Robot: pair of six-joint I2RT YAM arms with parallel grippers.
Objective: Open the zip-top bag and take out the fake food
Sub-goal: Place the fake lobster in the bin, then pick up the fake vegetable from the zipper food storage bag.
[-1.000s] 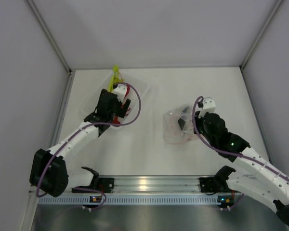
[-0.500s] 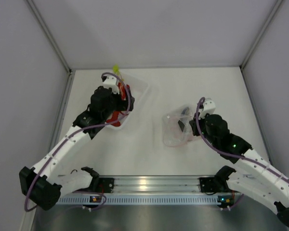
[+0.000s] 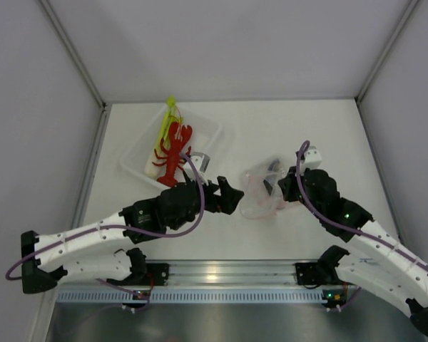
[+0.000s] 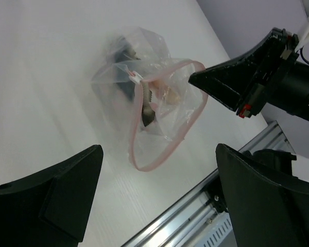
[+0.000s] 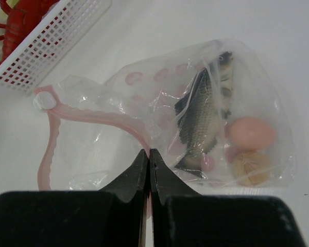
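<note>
The white counter (image 3: 328,135) carried everything, and I took my bearings from the zip-top bag (image 3: 260,192), which lay near the middle of it, between my two arms.

The left arm (image 3: 93,235) reached in from the bag's left side. Its tool (image 4: 158,149) stood wide and empty, just beside the bag's mouth and not touching it. The right arm (image 3: 371,235) came in from the bag's right side. Its tool (image 5: 149,154) was pinched tight on the bag's rim at the pink zip strip (image 5: 87,116).

The white latticed tray (image 3: 215,128) sat to the left of the bag and farther back, well apart from it.

The bag itself was clear with pale pink dots. Its mouth gaped toward the left tool, with the zip strip standing as an open loop.

The red lobster (image 3: 175,149) lay in the tray, out of the bag. The yellow-green leek (image 3: 165,125) lay beside it on the side away from the bag, its tip reaching over the tray's far corner.

The grey fish (image 5: 198,118) was inside the bag, toward its closed end. A pinkish round piece (image 5: 250,132) lay inside the bag next to the fish, and a smaller beige round piece (image 5: 251,167) rested against it.
</note>
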